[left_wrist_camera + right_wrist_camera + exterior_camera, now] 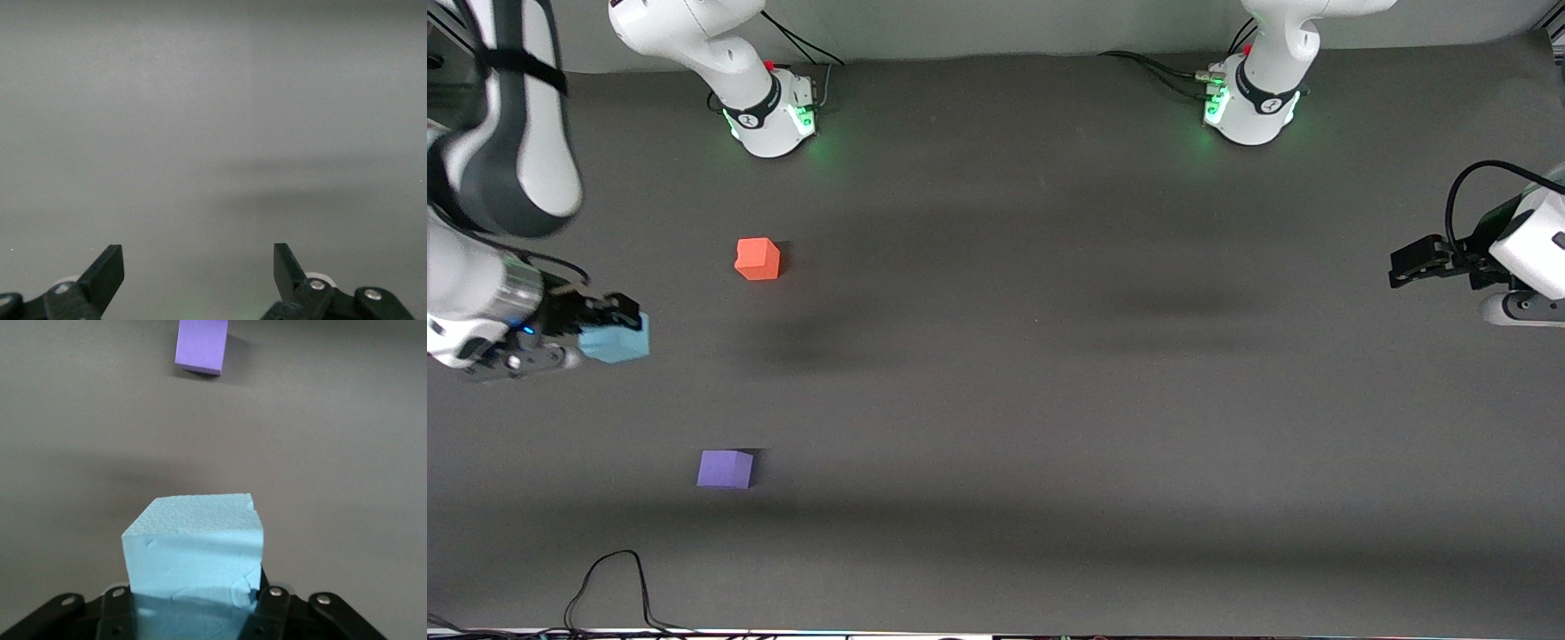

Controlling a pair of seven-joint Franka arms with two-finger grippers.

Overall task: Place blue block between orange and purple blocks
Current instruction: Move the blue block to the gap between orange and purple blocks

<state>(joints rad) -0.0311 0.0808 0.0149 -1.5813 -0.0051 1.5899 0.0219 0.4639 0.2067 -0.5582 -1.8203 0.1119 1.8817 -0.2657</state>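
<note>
One blue block (615, 340) between right tool (609, 322) fingers, above table (1049, 400).

You see white arm shells with dark grey joint bands, green-lit bases, black cables, and black fingers (107, 273) bearing silver screws.

You have the right gripper (609, 329) up over the table (1049, 400) at the right arm's end, clamped on the blue block (615, 341); the orange block (758, 259) lies on the table nearer the bases; the purple block (725, 468) lies well apart from it, nearer the front camera; the left gripper (1405, 267) waits over the left arm's end, its fingers (103, 277) spread apart.
</note>
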